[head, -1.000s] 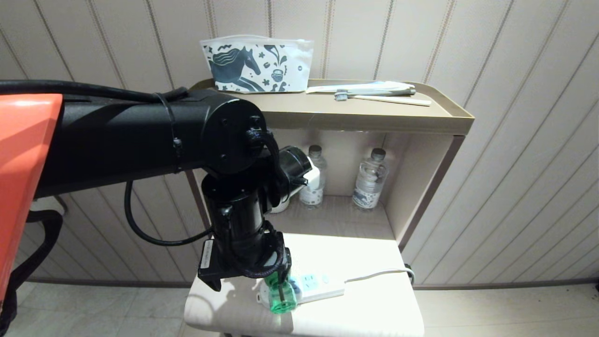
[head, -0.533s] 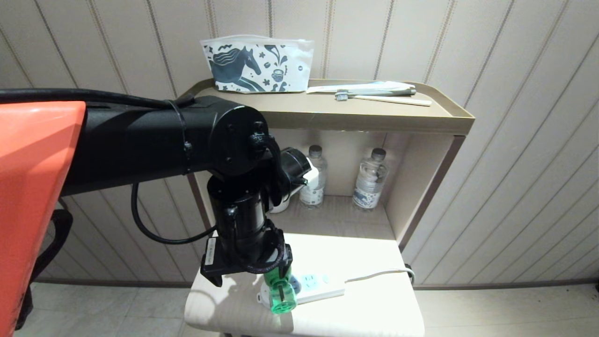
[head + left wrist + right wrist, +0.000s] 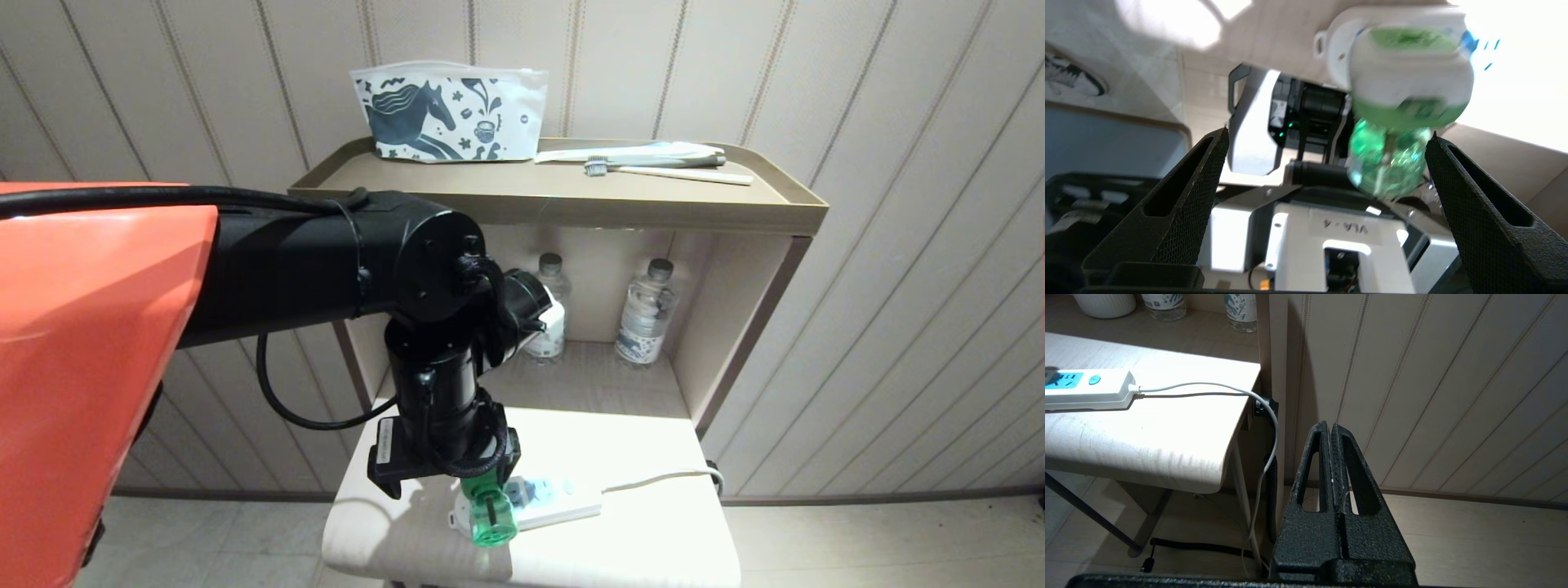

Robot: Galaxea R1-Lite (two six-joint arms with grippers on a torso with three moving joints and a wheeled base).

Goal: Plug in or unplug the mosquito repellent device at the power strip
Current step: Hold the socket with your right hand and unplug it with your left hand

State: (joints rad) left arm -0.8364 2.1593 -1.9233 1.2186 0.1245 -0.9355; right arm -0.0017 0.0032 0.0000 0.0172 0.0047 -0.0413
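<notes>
The mosquito repellent device point(image 3: 490, 513), a green bottle under a white-and-green head, sits at the left end of the white power strip point(image 3: 559, 500) on the low table point(image 3: 620, 539). My left gripper point(image 3: 1327, 134) hangs just above it, open wide. In the left wrist view the device point(image 3: 1404, 98) lies between the two black fingers point(image 3: 1180, 196), close to one of them and touching neither. Its head rests against the power strip point(image 3: 1333, 53). My right gripper point(image 3: 1331, 426) is parked low beside the table, shut and empty; the power strip point(image 3: 1086, 388) shows there too.
Behind the table stands a shelf unit point(image 3: 735, 208) with a horse-print pouch point(image 3: 449, 110) and a toothbrush point(image 3: 669, 171) on top. Two water bottles point(image 3: 645, 314) and a white cup stand inside it. The strip's white cord point(image 3: 1208, 387) drops over the table's right edge.
My left arm has sunk and shifted right in the head view, bringing the open gripper closer over the device. The device, the strip and the right arm have not moved.
</notes>
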